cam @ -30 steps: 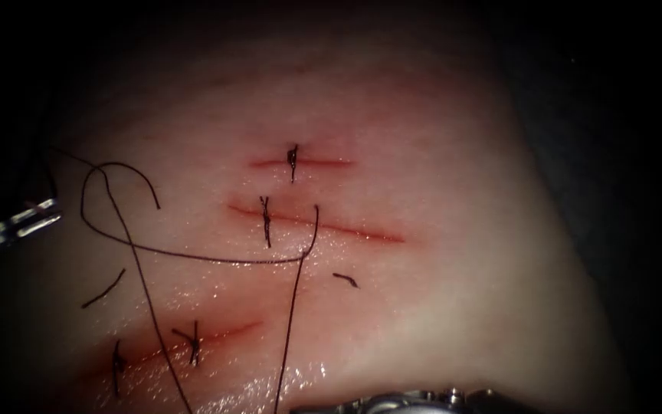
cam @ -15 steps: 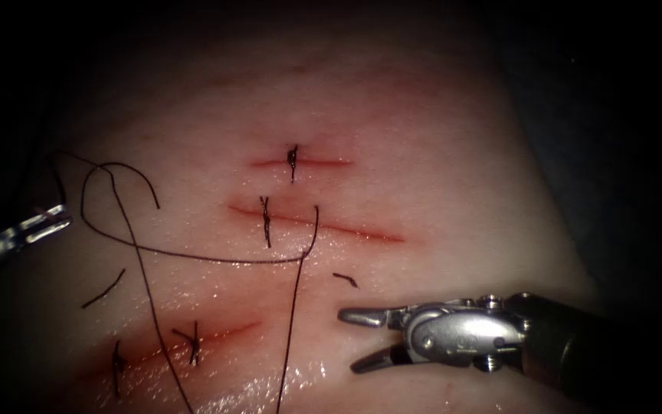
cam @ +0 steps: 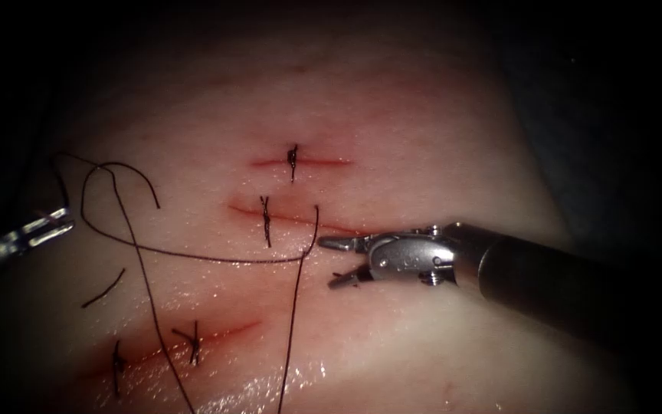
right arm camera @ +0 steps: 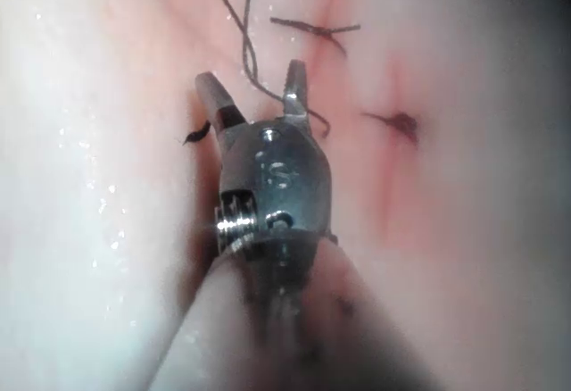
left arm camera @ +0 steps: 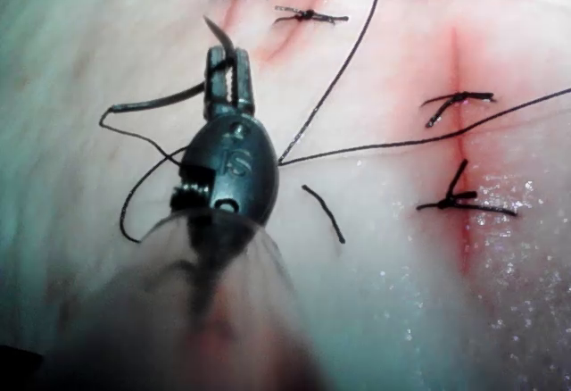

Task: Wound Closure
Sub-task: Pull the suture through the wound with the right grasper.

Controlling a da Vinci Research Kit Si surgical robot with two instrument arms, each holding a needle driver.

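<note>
Left steel tool point(cam: 61, 221), frame's left edge – fingers clenched on what looks like the grey curved needle point(left arm camera: 156, 98), off the pale tissue point(cam: 423, 138). Right steel tool point(cam: 326, 264) – fingers spread, empty; best grip the dark thread point(cam: 291, 322) alone.

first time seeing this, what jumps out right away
The right end effector reaches in with jaws open, holding nothing, beside a short cut thread end lying on the tissue. At far left, the left end effector is shut on the curved needle. Stitched cuts mark the tissue.

Short cut thread end point(cam: 103, 288) lying loose, knotted stitches point(cam: 293, 162), dark surround point(cam: 637, 92)
</note>
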